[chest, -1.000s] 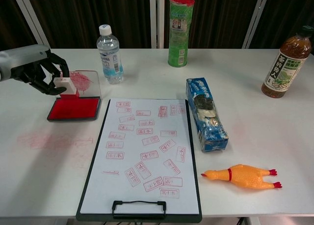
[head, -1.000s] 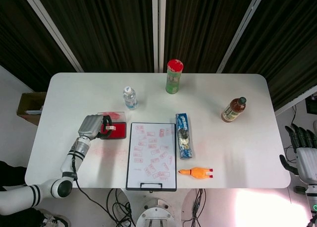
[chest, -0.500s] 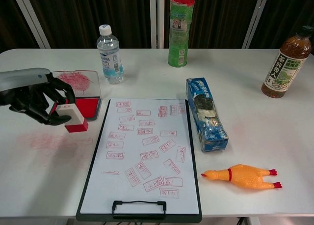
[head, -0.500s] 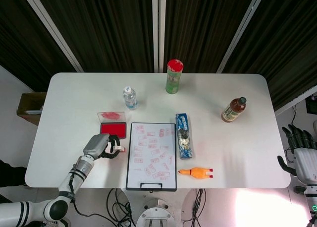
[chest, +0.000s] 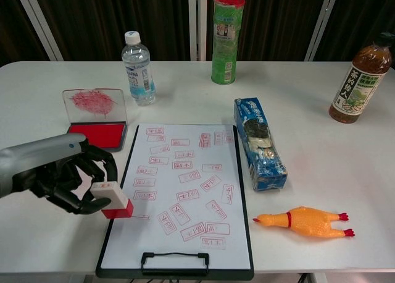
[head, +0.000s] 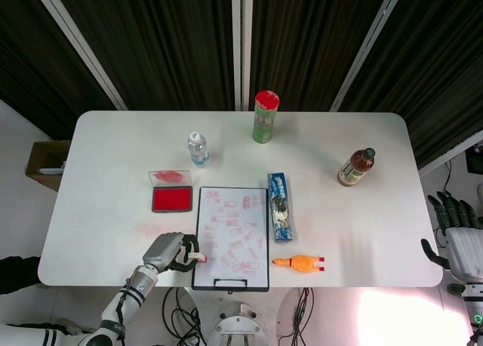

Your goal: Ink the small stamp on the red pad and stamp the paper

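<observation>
My left hand (chest: 68,179) (head: 169,251) grips the small white stamp (chest: 113,198) with a red base, at the lower left edge of the paper (chest: 182,190). In the head view the stamp (head: 196,257) sits just at the clipboard's left rim. The paper is covered with several red stamp marks and lies on a black clipboard (head: 231,238). The red ink pad (chest: 95,135) (head: 172,199) lies open behind my left hand, its clear lid (chest: 94,102) smeared with red. My right hand (head: 458,236) hangs off the table's right edge, fingers spread, holding nothing.
A water bottle (chest: 138,67) and a green can (chest: 225,39) stand at the back. A blue snack pack (chest: 259,143) lies right of the clipboard, a rubber chicken (chest: 303,222) in front of it. A tea bottle (chest: 358,83) stands far right. Red smudges mark the table by the pad.
My left hand carried the stamp from the ink pad toward the front and right, to the paper's lower left edge. The right hand stayed off the table, barely shifting.
</observation>
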Action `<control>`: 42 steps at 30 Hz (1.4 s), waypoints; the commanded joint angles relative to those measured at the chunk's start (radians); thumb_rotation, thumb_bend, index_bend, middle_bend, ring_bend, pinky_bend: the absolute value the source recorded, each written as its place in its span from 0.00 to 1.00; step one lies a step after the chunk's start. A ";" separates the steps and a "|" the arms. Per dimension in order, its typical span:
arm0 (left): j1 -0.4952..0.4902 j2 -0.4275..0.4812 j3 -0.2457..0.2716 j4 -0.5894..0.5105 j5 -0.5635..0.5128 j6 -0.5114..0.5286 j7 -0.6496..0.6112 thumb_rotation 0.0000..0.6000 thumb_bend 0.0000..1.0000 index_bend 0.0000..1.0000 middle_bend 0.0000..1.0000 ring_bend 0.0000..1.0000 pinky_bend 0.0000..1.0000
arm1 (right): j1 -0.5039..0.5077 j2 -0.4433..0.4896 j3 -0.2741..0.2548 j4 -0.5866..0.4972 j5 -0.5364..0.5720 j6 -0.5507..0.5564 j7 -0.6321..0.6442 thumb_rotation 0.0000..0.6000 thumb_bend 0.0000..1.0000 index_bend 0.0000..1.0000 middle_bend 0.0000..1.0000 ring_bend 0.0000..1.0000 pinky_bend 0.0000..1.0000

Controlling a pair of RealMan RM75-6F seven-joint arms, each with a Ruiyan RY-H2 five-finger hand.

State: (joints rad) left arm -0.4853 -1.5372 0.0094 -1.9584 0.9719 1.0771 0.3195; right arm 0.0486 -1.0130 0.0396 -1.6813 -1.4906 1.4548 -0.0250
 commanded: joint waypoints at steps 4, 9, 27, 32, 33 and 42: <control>-0.007 -0.062 0.016 0.040 0.023 0.009 0.049 1.00 0.41 0.69 0.70 1.00 1.00 | -0.003 0.002 -0.001 0.009 0.005 -0.001 0.010 1.00 0.27 0.00 0.00 0.00 0.00; -0.022 -0.091 0.016 0.079 0.041 0.009 0.095 1.00 0.41 0.69 0.70 1.00 1.00 | -0.011 0.005 -0.002 0.021 0.008 0.008 0.030 1.00 0.27 0.00 0.00 0.00 0.00; -0.025 -0.144 0.025 0.133 0.046 0.014 0.143 1.00 0.41 0.69 0.70 1.00 1.00 | -0.011 0.006 0.000 0.034 0.018 -0.002 0.041 1.00 0.27 0.00 0.00 0.00 0.00; -0.017 -0.146 0.040 0.155 0.062 0.026 0.157 1.00 0.41 0.69 0.70 1.00 1.00 | -0.011 0.004 0.002 0.033 0.028 -0.007 0.035 1.00 0.27 0.00 0.00 0.00 0.00; -0.015 -0.149 0.047 0.165 0.073 0.033 0.170 1.00 0.41 0.69 0.70 1.00 1.00 | -0.011 0.004 0.002 0.033 0.029 -0.008 0.034 1.00 0.27 0.00 0.00 0.00 0.00; -0.003 -0.160 0.059 0.179 0.072 0.024 0.167 1.00 0.42 0.71 0.71 1.00 1.00 | -0.014 -0.001 0.003 0.030 0.029 -0.002 0.019 1.00 0.27 0.00 0.00 0.00 0.00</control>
State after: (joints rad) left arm -0.4888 -1.6960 0.0687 -1.7800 1.0432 1.1005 0.4880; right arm 0.0349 -1.0137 0.0423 -1.6508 -1.4618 1.4532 -0.0064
